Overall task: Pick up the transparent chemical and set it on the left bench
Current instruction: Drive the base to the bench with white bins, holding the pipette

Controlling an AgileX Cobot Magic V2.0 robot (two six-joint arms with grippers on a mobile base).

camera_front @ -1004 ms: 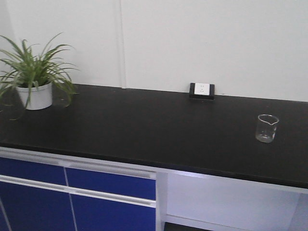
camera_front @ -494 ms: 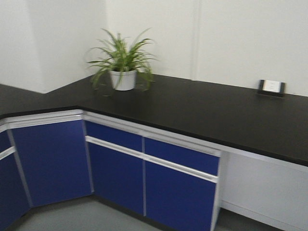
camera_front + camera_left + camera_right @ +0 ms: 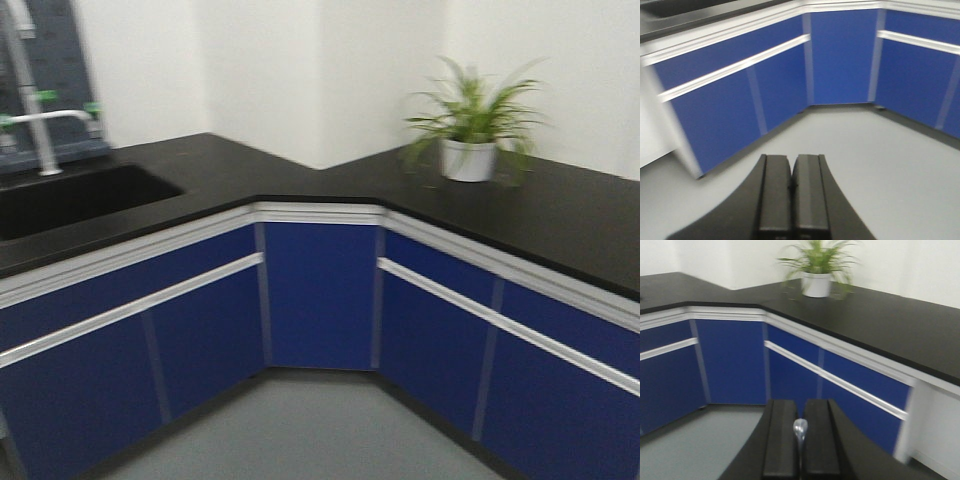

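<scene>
The left claw is clenched, its two black fingers pressed flat together with nothing between them, and it hangs over the grey floor in front of the blue cabinets. The right claw is also clenched, grasping a thin, glassy thing. Only a small pale, glassy tip of it shows in the narrow slit between the fingers. The rest is hidden under them, so I cannot tell how it sits or whether any liquid is in it. That claw is held out over the floor, well apart from either bench top. In the front view the left bench runs along the left side with a matte black top, a white front edge and blue doors below. A black sink is set into it, and a pale tap stands at the back of the sink. This bench meets the right bench at an angled corner. A plant in a white pot stands on the right bench near the wall, and it also shows at the top of the right wrist view. All three pictures are slightly blurred. The glassy thing is not on the left bench.
</scene>
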